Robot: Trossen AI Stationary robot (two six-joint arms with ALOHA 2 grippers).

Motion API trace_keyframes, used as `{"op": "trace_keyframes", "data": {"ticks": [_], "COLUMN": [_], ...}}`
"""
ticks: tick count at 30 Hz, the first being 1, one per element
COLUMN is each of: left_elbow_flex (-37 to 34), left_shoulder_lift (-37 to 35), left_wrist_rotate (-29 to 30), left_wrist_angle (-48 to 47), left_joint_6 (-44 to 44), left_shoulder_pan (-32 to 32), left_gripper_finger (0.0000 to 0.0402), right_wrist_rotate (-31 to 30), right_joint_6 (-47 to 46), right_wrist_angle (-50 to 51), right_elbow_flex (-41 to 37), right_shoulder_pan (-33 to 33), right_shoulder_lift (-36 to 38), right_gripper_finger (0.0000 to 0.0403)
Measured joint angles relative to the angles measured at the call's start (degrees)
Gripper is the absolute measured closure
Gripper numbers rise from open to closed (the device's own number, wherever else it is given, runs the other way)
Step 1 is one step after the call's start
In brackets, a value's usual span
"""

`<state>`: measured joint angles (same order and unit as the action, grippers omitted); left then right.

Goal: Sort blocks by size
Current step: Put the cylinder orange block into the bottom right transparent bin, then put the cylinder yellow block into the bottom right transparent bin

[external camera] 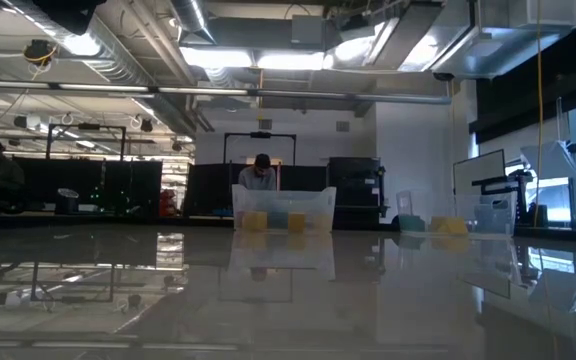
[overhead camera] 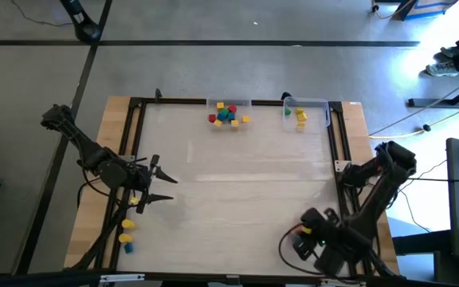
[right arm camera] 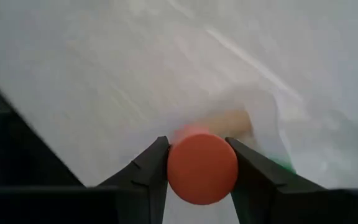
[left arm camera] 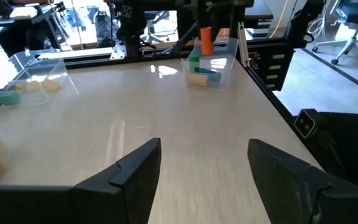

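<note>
Low view: glossy table (external camera: 288, 300), dim workshop beyond.

Table (overhead camera: 237, 199): pale, whitish glossy top, tan wood border, black frame rails.
Clear tray at the far edge, centre (overhead camera: 229, 104): blocks in it red, blue, yellow, green, orange mix (overhead camera: 228, 114).
Clear tray near the far right corner (overhead camera: 307, 104): yellow blocks (overhead camera: 301, 118) plus one green block (overhead camera: 288, 112).
Near left corner: loose yellow blocks (overhead camera: 127, 231), one blue block (overhead camera: 127, 248) beside them.
Both arms dark/black. Left gripper (left arm camera: 204, 180) fingers black.
Right gripper (right arm camera: 199, 171) fingers black, with an orange round block (right arm camera: 202, 168) between them; plain, no pattern. Green bit and tan patch behind it, blurred.
Low view: tray blocks read yellow and pale teal.
</note>
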<state>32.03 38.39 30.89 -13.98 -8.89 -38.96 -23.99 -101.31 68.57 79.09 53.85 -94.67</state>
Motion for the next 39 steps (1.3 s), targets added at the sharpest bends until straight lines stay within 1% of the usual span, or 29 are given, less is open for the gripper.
{"op": "trace_keyframes", "data": {"ticks": [2, 5, 9, 11, 14, 19, 22, 25, 28, 30, 35, 37, 39], "left_elbow_flex": [0.0, 0.0, 0.0, 0.0, 0.0, 0.0, 0.0, 0.0, 0.0, 0.0, 0.0, 0.0, 0.0], "left_shoulder_lift": [0.0, 0.0, 0.0, 0.0, 0.0, 0.0, 0.0, 0.0, 0.0, 0.0, 0.0, 0.0, 0.0], "left_wrist_rotate": [0.02, 0.04, 0.07, 0.45, 1.54, 1.64, 1.64, 1.61, 1.57, 1.55, 1.51, 1.49, 1.49], "left_wrist_angle": [0.05, 0.07, 0.07, 0.09, 0.33, 0.29, 0.13, 0.07, 0.07, 0.05, 0.06, 0.05, 0.07], "left_joint_6": [-0.45, -1.22, -1.47, -1.49, -1.25, -1.2, -1.2, -1.18, -1.04, -0.24, 0.14, -0.34, -1.0], "left_shoulder_pan": [0.0, 0.0, 0.0, 0.02, 0.3, 1.55, 2.2, 2.72, 3.08, 3.13, 3.13, 3.13, 3.13], "left_gripper_finger": [0.0175, 0.0175, 0.0175, 0.0175, 0.0175, 0.0175, 0.0175, 0.0175, 0.0175, 0.0175, 0.0175, 0.0175, 0.0175], "right_wrist_rotate": [2.51, 4.73, 7.93, 10.72, 12.07, 12.21, 13.07, 12.9, 11.76, 12.08, 16.83, 18.29, 18.45], "right_joint_6": [-5.47, -12.17, -17.28, -18.62, -18.71, -18.83, -20.27, -19.67, -18.47, -18.46, -19.67, -20.95, -21.29], "right_wrist_angle": [-0.13, -2.61, -6.39, -10.13, -15.23, -14.81, -15.21, -16.38, -16.53, -16.56, -16.47, -16.27, -14.31], "right_elbow_flex": [-2.03, -4.74, -8.88, -11.22, -13.87, -17.23, -18.11, -18.77, -18.77, -18.77, -17.46, -15.49, -13.29], "right_shoulder_pan": [2.2, 4.92, 7.61, 8.23, 8.41, 8.39, 8.45, 8.43, 8.43, 8.42, 8.39, 8.39, 8.39], "right_shoulder_lift": [-0.11, -0.11, -0.11, -0.2, -0.2, -0.2, -0.2, -0.2, -0.2, -0.2, 0.43, 1.0, 1.6], "right_gripper_finger": [0.0265, 0.0265, 0.0265, 0.0265, 0.0265, 0.0265, 0.0264, 0.0254, 0.0233, 0.0215, 0.0178, 0.017, 0.0166]}}
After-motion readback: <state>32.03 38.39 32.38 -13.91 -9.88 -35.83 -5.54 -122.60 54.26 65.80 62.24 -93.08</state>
